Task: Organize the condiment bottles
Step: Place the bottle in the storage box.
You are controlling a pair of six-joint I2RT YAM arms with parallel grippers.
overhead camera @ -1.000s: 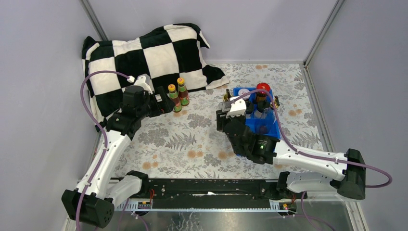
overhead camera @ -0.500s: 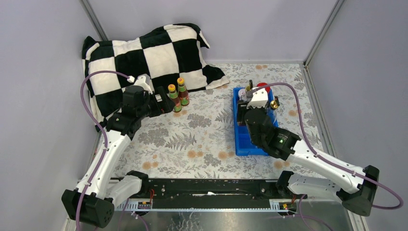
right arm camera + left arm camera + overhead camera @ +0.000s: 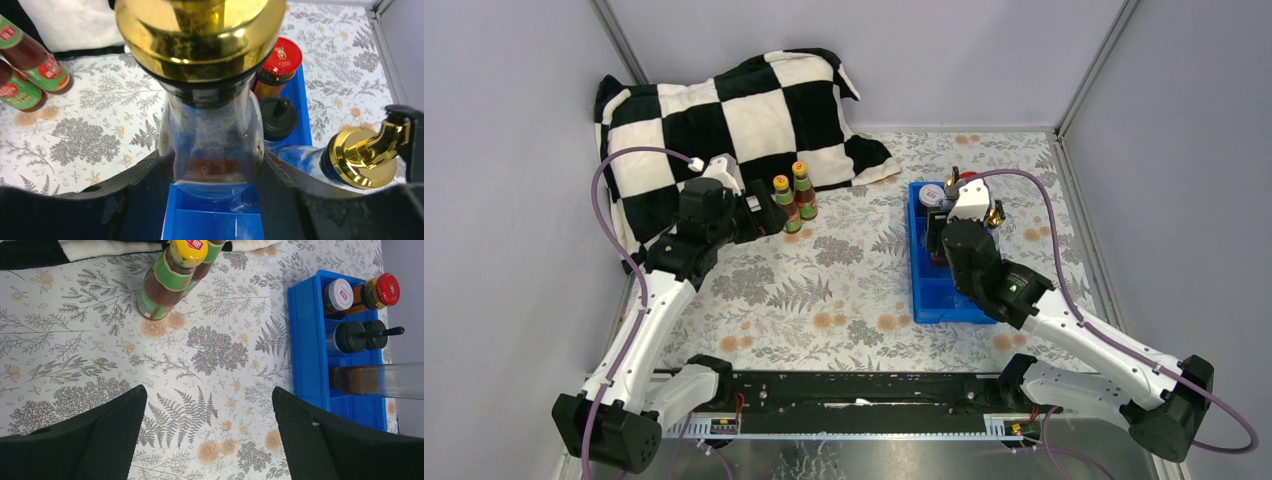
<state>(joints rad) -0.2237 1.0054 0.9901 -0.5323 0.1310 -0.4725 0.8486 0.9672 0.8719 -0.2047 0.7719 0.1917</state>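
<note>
Between the two fingers of the right gripper (image 3: 212, 200) sits a tall clear gold-spouted bottle (image 3: 207, 125), held upright, I think so it can go down into the blue tray (image 3: 200, 222) just below. The left gripper (image 3: 210, 435) is wide open, with two orange-capped sauce bottles (image 3: 167, 287) just ahead, maybe next.

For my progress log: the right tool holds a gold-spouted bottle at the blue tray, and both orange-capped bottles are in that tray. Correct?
No. The orange-capped bottles stand on the table by the pillow, outside the tray, as the top view shows. The right tool does hold a gold-spouted bottle at the tray.
</note>
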